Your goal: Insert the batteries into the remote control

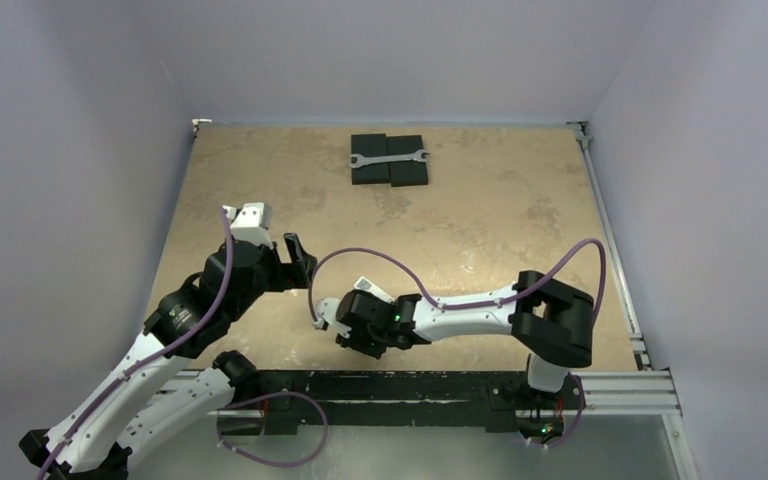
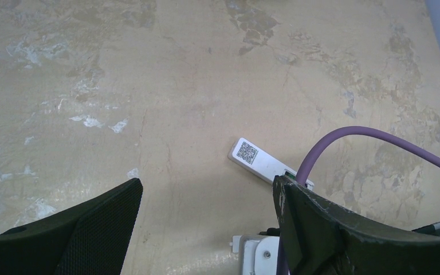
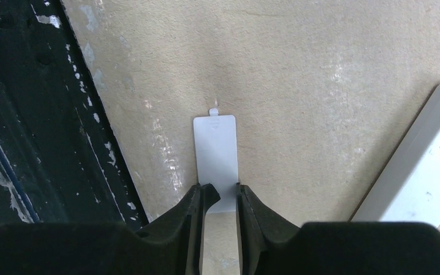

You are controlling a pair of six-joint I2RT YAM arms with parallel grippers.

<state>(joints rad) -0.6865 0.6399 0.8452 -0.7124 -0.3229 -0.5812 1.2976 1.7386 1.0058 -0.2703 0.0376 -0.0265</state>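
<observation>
The remote control [image 2: 263,161] lies on the tan table with its back up, showing a QR label; its far end is hidden behind a purple cable. It also shows in the right wrist view [image 3: 418,172] and peeks out behind the right wrist in the top view [image 1: 366,287]. A small dark green patch shows at its open end; no battery is clearly visible. My right gripper [image 3: 227,195] is shut on the edges of the small white flat cover [image 3: 216,149], low near the table's front edge. My left gripper [image 2: 207,189] is open and empty, above bare table left of the remote.
Two black foam blocks [image 1: 390,172] with a silver wrench [image 1: 388,158] lie at the back centre. The black frame rail [image 3: 23,114] runs along the near edge, just in front of the cover. The right arm's purple cable [image 2: 378,137] arches over the remote.
</observation>
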